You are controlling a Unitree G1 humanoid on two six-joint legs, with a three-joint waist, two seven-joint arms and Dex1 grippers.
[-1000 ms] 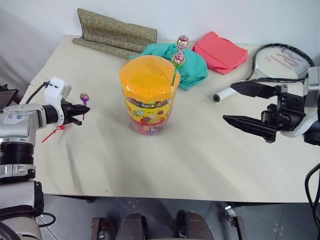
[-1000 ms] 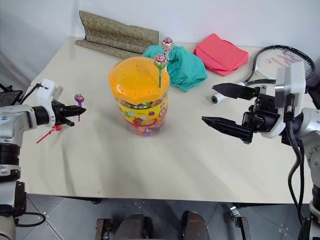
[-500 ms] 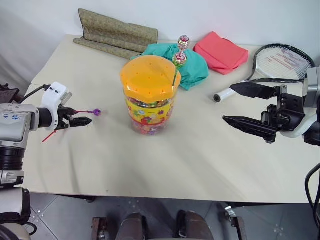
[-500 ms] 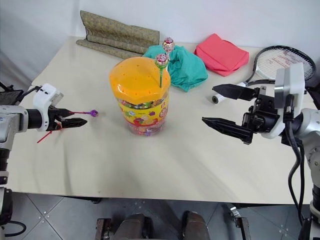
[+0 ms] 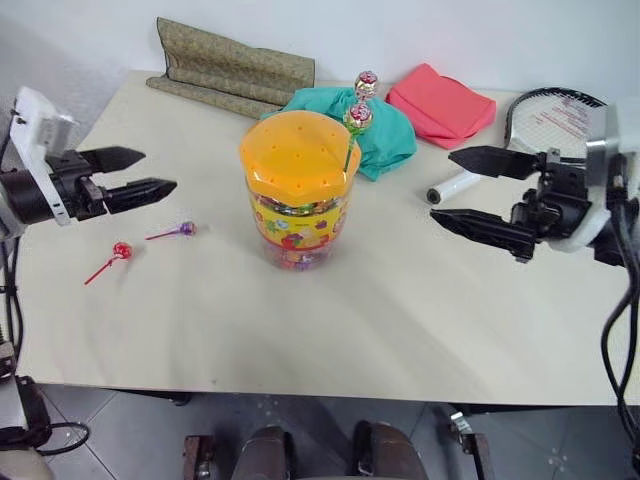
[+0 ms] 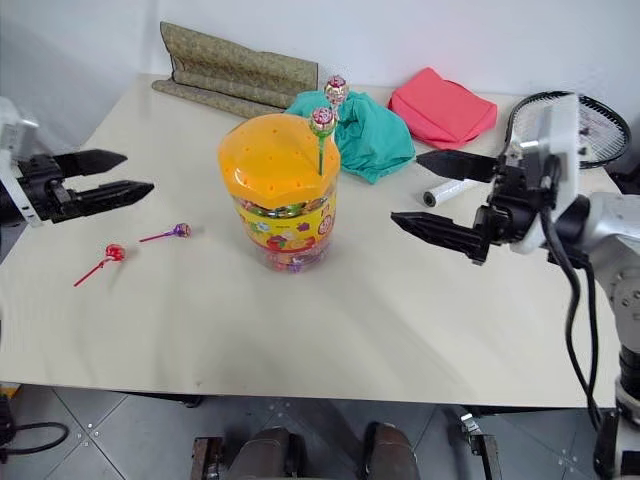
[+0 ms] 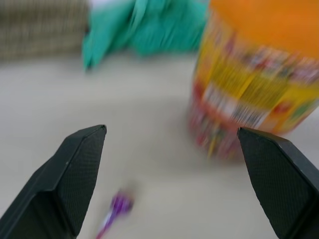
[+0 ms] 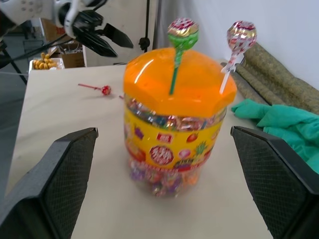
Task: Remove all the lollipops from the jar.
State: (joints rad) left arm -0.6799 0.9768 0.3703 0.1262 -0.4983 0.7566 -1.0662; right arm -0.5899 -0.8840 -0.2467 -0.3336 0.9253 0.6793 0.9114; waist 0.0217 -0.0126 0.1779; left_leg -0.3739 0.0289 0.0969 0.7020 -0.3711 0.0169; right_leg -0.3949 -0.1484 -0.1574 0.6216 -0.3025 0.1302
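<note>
The jar [image 5: 297, 195], a clear tub with a cartoon label and a domed orange lid, stands mid-table. Two lollipops stick up from its lid, one on a green stick [image 5: 357, 118] and one on a pale stick [image 5: 366, 83]. A purple lollipop [image 5: 186, 229] and a red lollipop [image 5: 121, 250] lie flat on the table to the jar's left. My left gripper [image 5: 159, 168] hovers open and empty above and left of those two. To the right of the jar my right gripper [image 5: 442, 186] is open, empty, and pointing at it.
Behind the jar lie a teal cloth [image 5: 385, 135], a pink cloth [image 5: 440, 100] and a folded olive mat [image 5: 230, 65]. A tennis racket [image 5: 560, 120] rests at the back right, behind my right gripper. Bare tabletop [image 5: 330, 320] stretches in front of the jar.
My left gripper opened and let go of the purple lollipop, which now lies on the table by the red one. The gripper then rose and drew back left. My right gripper edged slightly toward the jar.
</note>
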